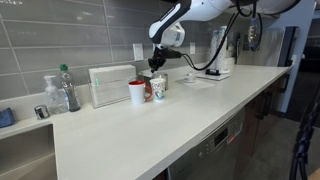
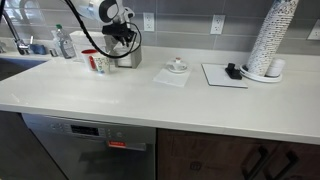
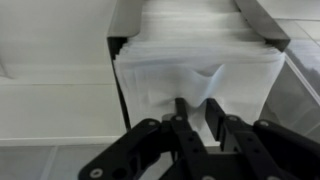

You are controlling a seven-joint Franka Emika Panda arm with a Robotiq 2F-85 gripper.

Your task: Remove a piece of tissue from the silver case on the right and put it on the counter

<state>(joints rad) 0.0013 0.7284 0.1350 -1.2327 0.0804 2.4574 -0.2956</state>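
The silver case (image 3: 262, 20) stands open below my gripper in the wrist view, packed with a stack of white tissues (image 3: 200, 55). My gripper (image 3: 197, 103) is down on the top of the stack. Its two fingers are closed in on a puckered fold of the tissue (image 3: 198, 82). In both exterior views the gripper (image 1: 157, 64) (image 2: 124, 40) hangs over the case (image 2: 130, 57) at the back of the white counter (image 1: 180, 120) (image 2: 150, 100), against the tiled wall. The case is mostly hidden behind the cups in an exterior view.
Two cups (image 1: 137, 92) (image 1: 158, 88) stand just in front of the case, and a wide pale box dispenser (image 1: 110, 85) stands beside them. A soap bottle (image 1: 67, 88) is by the sink. A saucer with a small cup (image 2: 177, 67), a white tray (image 2: 225, 75) and a tall stack of cups (image 2: 270, 40) stand further along.
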